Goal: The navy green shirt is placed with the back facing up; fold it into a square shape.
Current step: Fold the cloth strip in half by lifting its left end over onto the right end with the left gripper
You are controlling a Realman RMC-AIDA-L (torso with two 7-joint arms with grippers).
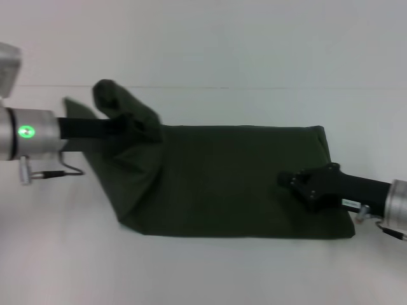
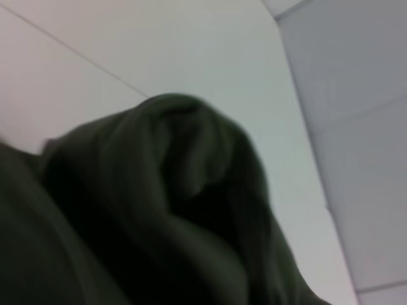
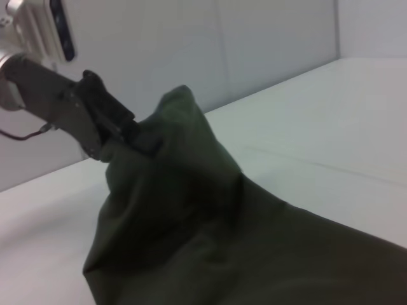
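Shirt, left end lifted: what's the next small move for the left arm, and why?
Probably carry the raised end across toward the right gripper, then lower it. The left gripper is shut on the navy green shirt, holding a bunched peak off the table, while the rest lies flat and the right gripper rests on the far end.

- left arm (image 1: 28,132): silver cylindrical wrist segment, round green indicator light glowing on it, thin dark cable looped underneath, small metal stub beside it
- left gripper (image 1: 130,125): matte black, flat bar-like body
- right arm (image 1: 397,204): silver wrist cylinder, small connector and wire at its edge
- right gripper (image 1: 299,182): matte black, angular faceted housing, small pale label near the wrist
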